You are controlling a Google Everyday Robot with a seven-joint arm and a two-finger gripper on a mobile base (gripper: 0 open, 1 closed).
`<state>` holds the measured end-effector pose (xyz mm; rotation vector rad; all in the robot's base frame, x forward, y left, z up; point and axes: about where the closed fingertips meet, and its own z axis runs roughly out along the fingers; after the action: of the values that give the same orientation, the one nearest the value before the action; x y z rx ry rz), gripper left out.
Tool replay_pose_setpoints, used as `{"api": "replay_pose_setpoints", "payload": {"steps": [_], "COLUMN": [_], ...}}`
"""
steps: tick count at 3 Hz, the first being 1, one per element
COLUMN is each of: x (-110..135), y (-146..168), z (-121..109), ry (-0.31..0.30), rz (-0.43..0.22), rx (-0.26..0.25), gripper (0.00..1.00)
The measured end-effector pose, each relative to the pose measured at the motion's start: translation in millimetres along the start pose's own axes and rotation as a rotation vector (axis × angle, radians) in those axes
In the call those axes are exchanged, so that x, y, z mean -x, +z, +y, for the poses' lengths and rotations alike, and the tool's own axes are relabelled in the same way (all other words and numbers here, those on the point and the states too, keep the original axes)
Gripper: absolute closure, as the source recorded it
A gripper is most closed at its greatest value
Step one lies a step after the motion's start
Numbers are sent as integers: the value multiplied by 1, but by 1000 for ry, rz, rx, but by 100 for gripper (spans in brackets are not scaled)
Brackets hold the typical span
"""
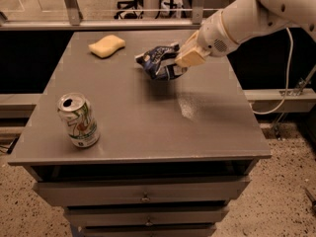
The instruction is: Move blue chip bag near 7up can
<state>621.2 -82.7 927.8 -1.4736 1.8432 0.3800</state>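
Two fingers of the gripper (178, 63) pinch the blue chip bag (157, 63) over the rear middle of the grey cabinet top (207, 127). We see the 7up can (79, 121) upright front-left, well apart, and a yellow sponge (106, 46) back-left.

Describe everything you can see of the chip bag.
The chip bag is a small dark-blue foil pouch with white lettering, crumpled and tilted. The gripper pinches the edge nearest the arm, holding it over the far middle of the table, seemingly just off the surface, apart from the sponge and far from the can.
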Motion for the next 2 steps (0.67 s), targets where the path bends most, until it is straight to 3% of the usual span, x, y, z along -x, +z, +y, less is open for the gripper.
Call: {"api": "replay_pose_setpoints", "payload": {"steps": [2], "x": [30], "y": [6], "z": [97], "ry": [-188], "rz": [-144], "rx": [229], "gripper": [100]}}
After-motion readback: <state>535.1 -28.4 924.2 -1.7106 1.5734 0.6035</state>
